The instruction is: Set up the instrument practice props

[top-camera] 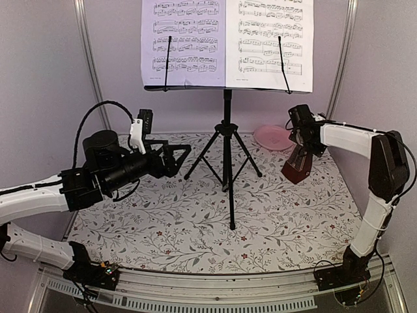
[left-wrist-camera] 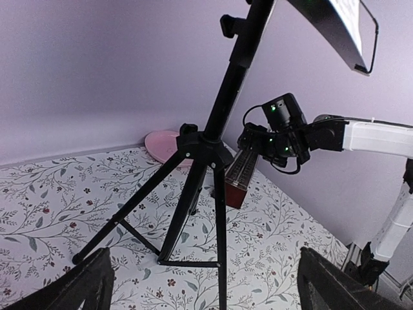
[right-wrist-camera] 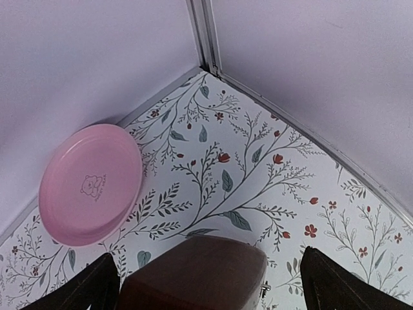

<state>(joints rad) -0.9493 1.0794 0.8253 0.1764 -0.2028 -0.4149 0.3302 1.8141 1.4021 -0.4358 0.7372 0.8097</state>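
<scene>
A: Metronome (right-wrist-camera: 193, 271) at far right of table (top-camera: 195, 222), near pink plate (right-wrist-camera: 90, 184), well apart from music stand (top-camera: 227, 150). Right end effector (right-wrist-camera: 210, 287) spread wide, straddling its top, gripping nothing.

B: Probably rigid, light, smooth-sided. Tapered, so likely to slip downward out of a pinch. Better taken low, across the flat faces.

A: Left end effector (left-wrist-camera: 206, 287) fully spread too, empty, facing the tripod legs (left-wrist-camera: 129, 210).

B: Walls (right-wrist-camera: 97, 64) close at right and back. Open room toward centre, short of the legs.
</scene>
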